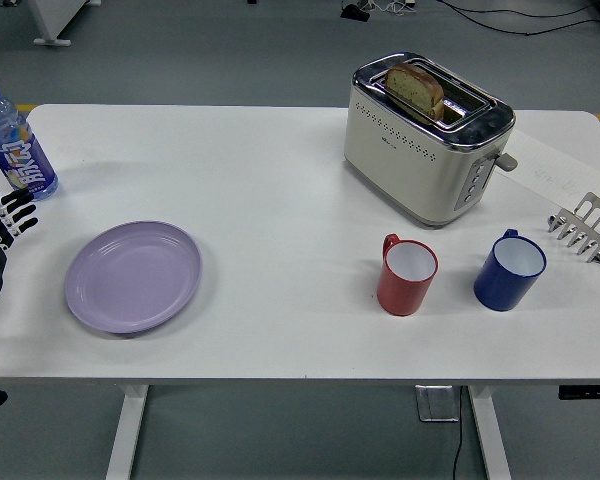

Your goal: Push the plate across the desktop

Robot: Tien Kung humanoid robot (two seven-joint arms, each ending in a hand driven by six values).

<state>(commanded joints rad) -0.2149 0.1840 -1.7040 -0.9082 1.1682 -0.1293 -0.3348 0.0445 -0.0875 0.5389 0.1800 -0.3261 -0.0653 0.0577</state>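
Observation:
A lilac plate lies flat on the white table, near its left front corner. My left hand comes in at the picture's left edge, a short way left of the plate and apart from it. Its black and white fingers are loosely extended and hold nothing. My right hand does not show.
A blue-labelled bottle stands at the far left, just behind my left hand. A cream toaster with bread in it is at the back. A red mug, a blue mug and a metal rack stand at the right.

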